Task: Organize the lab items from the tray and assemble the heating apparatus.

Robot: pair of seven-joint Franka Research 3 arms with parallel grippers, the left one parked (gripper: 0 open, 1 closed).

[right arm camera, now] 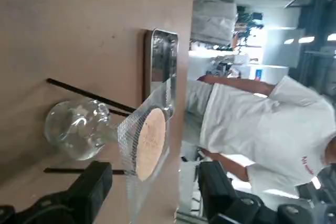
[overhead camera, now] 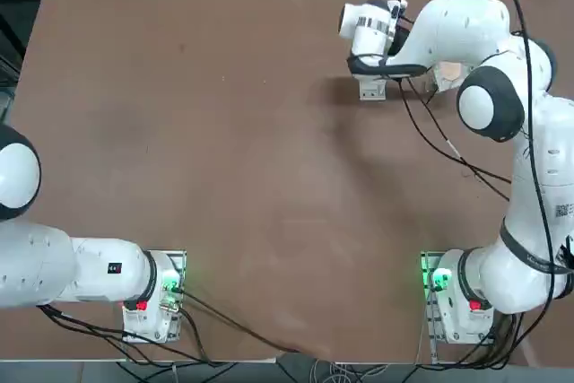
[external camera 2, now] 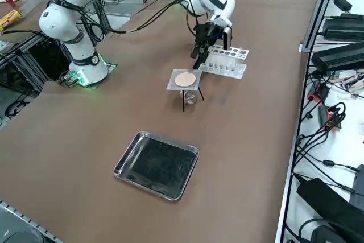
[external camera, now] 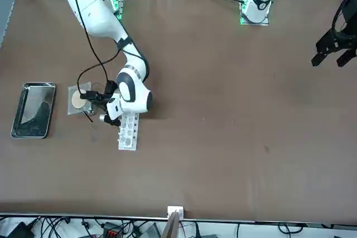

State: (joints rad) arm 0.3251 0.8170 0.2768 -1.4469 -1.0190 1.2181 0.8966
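Brown and matte, the surface (external camera 2: 114, 118) carries a small set of lab pieces near its far right corner as the robot sees it. A square grey mesh (external camera 2: 185, 79) with a round tan centre lies flat on top of a thin black wire tripod (external camera 2: 183, 102), whose straight legs splay down to the surface. Under the mesh, between those legs, sits a clear glass burner bottle (right arm camera: 76, 128), rounded and glossy, catching highlights in the wrist view.

Well apart from this set, further from the rack, rests the rectangular metal tray (external camera 2: 158, 164), shiny at its raised rim and dark and reflective on its floor, with nothing in it. Just beside the tripod on the other side stands a white tube rack (external camera 2: 227, 61), a long block pierced with rows of round holes.

The right gripper (right arm camera: 152, 192) hovers between the rack and the mesh, pointing at the mesh's edge. Its black jaws stand wide apart, one to each side of the mesh edge in the wrist view, gripping nothing.

A person in a white shirt (right arm camera: 262, 124) stands beyond the table.
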